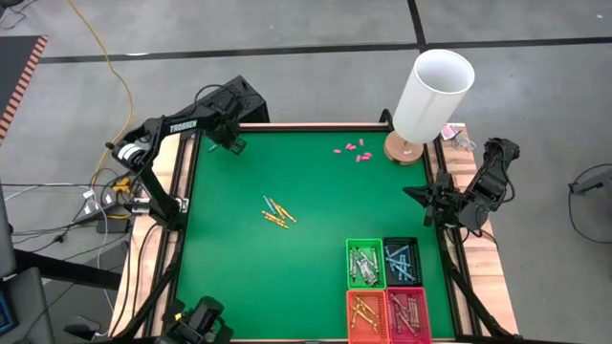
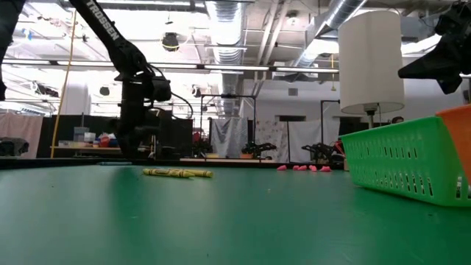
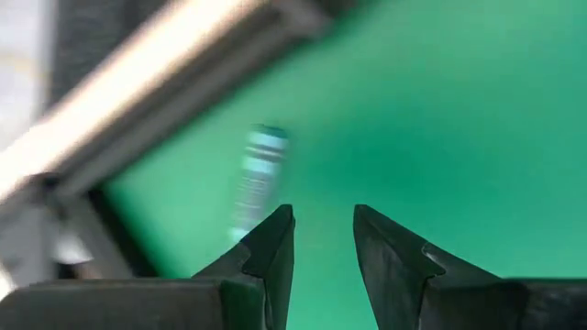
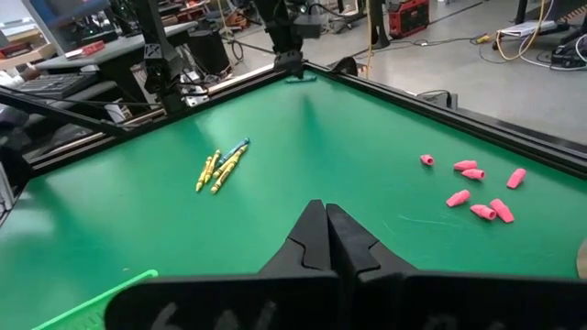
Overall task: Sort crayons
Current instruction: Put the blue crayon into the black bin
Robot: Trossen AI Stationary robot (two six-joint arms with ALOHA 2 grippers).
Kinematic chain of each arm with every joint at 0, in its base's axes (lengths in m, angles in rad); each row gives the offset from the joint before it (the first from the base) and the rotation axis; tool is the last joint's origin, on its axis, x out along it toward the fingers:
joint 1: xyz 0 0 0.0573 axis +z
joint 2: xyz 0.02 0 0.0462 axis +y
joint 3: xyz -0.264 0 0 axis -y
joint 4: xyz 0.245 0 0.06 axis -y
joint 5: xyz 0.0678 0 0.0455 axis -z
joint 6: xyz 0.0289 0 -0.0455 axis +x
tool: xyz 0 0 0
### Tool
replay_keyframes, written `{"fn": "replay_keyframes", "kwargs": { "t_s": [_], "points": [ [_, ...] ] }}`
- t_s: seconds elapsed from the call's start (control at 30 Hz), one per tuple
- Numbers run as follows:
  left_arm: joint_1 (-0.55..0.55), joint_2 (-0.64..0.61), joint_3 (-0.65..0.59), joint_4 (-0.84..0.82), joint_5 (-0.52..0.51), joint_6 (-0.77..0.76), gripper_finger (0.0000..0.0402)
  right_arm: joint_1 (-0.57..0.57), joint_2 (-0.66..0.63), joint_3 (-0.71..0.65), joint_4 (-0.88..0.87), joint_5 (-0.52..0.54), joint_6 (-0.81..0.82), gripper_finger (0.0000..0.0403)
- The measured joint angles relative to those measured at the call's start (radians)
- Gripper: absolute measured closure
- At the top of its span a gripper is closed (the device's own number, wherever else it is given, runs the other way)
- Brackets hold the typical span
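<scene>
I've got the left gripper (image 1: 229, 145) up at the far left corner of the table (image 1: 239, 277), low over the green mat, jaws parted with nothing between them. Through its wrist camera I see a light blue crayon (image 3: 260, 174) lying on the mat just ahead of the fingertips (image 3: 275, 229), close to the table's edge rail, blurred.

Moving toward the middle: a small cluster of loose crayons (image 1: 276, 213), mostly yellow-orange with one bluish one among them, lies touching and overlapping near the table's centre. Past them, toward the far edge, I see a scatter of small pink pieces (image 1: 352, 150). A white lamp (image 1: 432, 94) stands at the far right corner.

At the near right corner sit four bins pressed together: green bin (image 1: 364, 245) with grey-white crayons, dark bin (image 1: 402, 243) with light blue ones, orange bin (image 1: 366, 330) with yellow-orange ones, red bin (image 1: 409, 333) with brownish-red ones.

The right gripper (image 1: 416, 195) waits over the right edge, jaws closed, empty.
</scene>
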Motion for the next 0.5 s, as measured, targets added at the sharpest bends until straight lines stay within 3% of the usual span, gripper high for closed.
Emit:
{"fn": "replay_keyframes", "kwargs": {
  "t_s": [0.13,0.23,0.5],
  "points": [
    [0.019,0.002,0.0,0.006,-0.086,-0.038,0.0296,0.0,0.0,0.0,0.0,0.0,0.0,0.0403],
    [0.043,0.011,-0.001,0.005,-0.021,-0.018,0.0296,0.0,0.0,0.0,0.0,0.001,0.0,0.0403],
    [0.064,0.025,-0.001,0.026,0.002,-0.005,0.0296,0.0,0.0,0.0,0.0,0.002,0.0,0.0403]
  ]
}}
